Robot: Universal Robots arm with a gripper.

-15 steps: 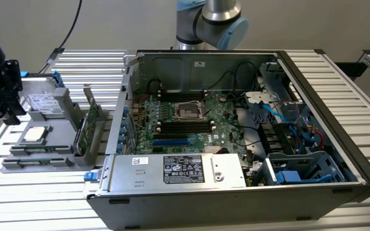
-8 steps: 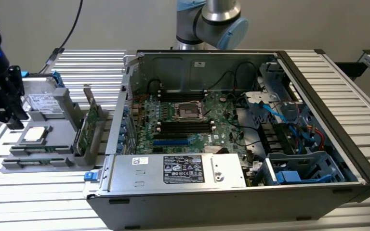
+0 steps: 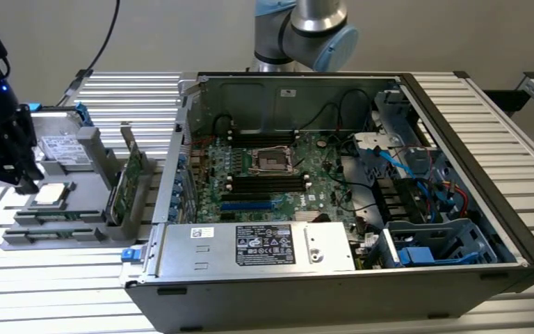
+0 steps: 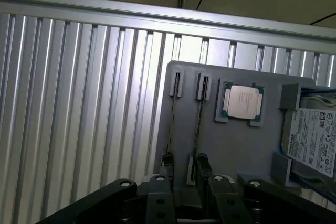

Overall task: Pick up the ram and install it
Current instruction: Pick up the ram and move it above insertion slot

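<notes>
Two ram sticks (image 4: 171, 124) are seen set on edge in one grey tray (image 4: 236, 145), beside one processor (image 4: 242, 102) and one hard drive (image 4: 312, 142), on a slatted aluminium table (image 4: 79, 103), with the gripper (image 4: 190, 184) held over them, jaws apart.

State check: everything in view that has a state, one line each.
tool: open, empty, over the tray
ram: two sticks on edge in tray slots, none picked up
CPU: seated in its tray pocket
hard drive: lying flat in the tray
case: side open, motherboard exposed
</notes>
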